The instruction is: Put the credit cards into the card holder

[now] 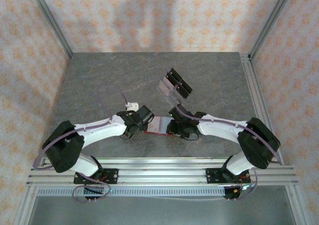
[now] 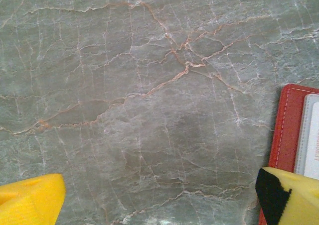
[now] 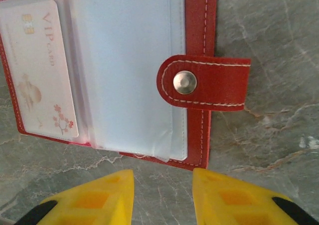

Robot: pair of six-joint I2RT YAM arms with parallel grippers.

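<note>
The card holder (image 3: 199, 16) is a red wallet lying open on the table, its clear sleeves showing and its snap strap (image 3: 204, 83) folded across the right side. One pale credit card (image 3: 42, 70), printed "VIP card", sits in the left sleeve. My right gripper (image 3: 163, 177) hovers just off the holder's near edge, its jaws apart with only table between them. In the top view the card holder (image 1: 157, 125) lies between my left gripper (image 1: 135, 129) and right gripper (image 1: 173, 128). My left gripper (image 2: 160, 177) is wide open over bare table, with the card holder (image 2: 286, 130) and a card (image 2: 311, 135) at its right finger.
A clear plastic stand with black blocks (image 1: 175, 85) stands behind the holder, near mid-table. A small white object (image 1: 132, 106) lies beside the left arm's cable. Metal rails (image 1: 159, 168) run along the near edge, and patterned walls close in the grey marbled table (image 1: 109, 75).
</note>
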